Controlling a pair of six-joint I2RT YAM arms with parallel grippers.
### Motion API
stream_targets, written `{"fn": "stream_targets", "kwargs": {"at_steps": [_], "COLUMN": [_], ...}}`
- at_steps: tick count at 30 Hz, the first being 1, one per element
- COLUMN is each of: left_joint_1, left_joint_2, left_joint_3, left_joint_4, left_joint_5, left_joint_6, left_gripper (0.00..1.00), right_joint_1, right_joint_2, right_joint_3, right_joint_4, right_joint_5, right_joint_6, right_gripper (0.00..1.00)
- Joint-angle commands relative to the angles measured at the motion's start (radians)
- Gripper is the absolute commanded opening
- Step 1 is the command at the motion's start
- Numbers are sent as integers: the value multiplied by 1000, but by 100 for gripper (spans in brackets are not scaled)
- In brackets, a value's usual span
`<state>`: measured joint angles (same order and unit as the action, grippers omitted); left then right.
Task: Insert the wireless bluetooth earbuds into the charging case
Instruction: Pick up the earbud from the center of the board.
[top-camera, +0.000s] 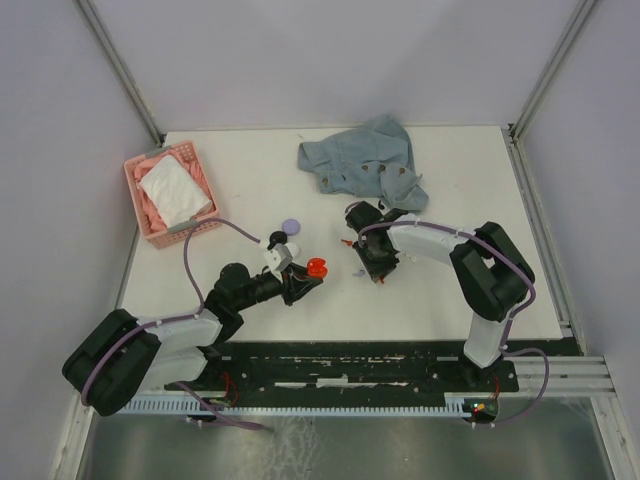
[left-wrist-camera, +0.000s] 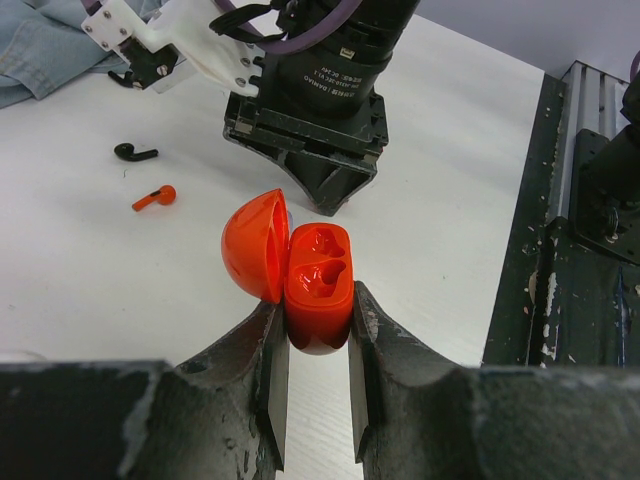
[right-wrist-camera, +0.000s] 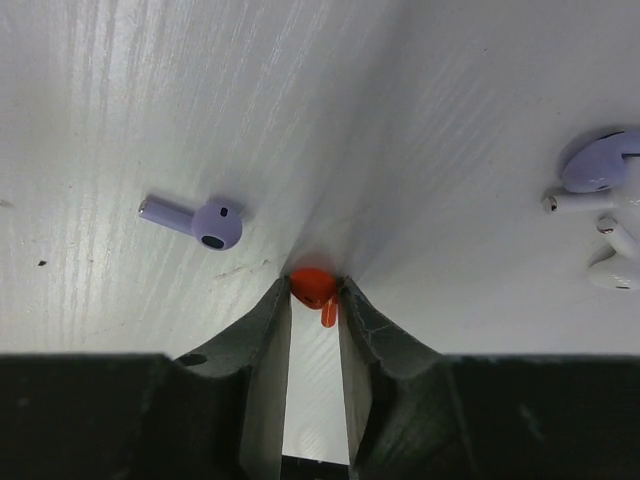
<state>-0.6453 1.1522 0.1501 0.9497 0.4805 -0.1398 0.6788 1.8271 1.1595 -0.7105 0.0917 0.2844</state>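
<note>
Top external view: at ten o'clock we see a pink basket (top-camera: 185, 232) holding a white cloth (top-camera: 172, 192). The left gripper's (left-wrist-camera: 318, 310) jaws clamp the open red charging case (left-wrist-camera: 318, 280), both wells empty. The right gripper's (right-wrist-camera: 314, 300) jaws pinch one red earbud (right-wrist-camera: 312, 287) on the tabletop (right-wrist-camera: 450, 150). One lilac earbud (right-wrist-camera: 200, 222) lies at its ten o'clock.

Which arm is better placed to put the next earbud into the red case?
Right. The right gripper has a red earbud between its fingertips; the left gripper is occupied holding the open red case, both sockets empty.
</note>
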Motion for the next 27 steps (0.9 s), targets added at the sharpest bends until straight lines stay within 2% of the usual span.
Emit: {"fn": "stream_targets", "kwargs": {"at_steps": [1,7,15,20,27], "left_joint_1": [6,5,5,5,4], "left_joint_2": [-6,-9,33,22,16], "left_joint_3": [3,-10,-18,-8,25], "left_joint_4": [74,124,241,273,277], "left_joint_5": [14,3,-6,0,53], "left_joint_6": [38,23,-26,-33,21], "left_gripper": [3,3,3,3,3], "right_joint_1": [3,11,67,109,146], "right_joint_2": [7,-85,-314,-480,-693], "right_joint_3": [5,-9,-37,-80,-174], "right_joint_4": [32,44,84,169,380], "right_joint_5": [36,28,44,9,-94], "right_joint_6": [8,6,-3,-7,-4], "right_gripper": [27,18,17,17,16]}}
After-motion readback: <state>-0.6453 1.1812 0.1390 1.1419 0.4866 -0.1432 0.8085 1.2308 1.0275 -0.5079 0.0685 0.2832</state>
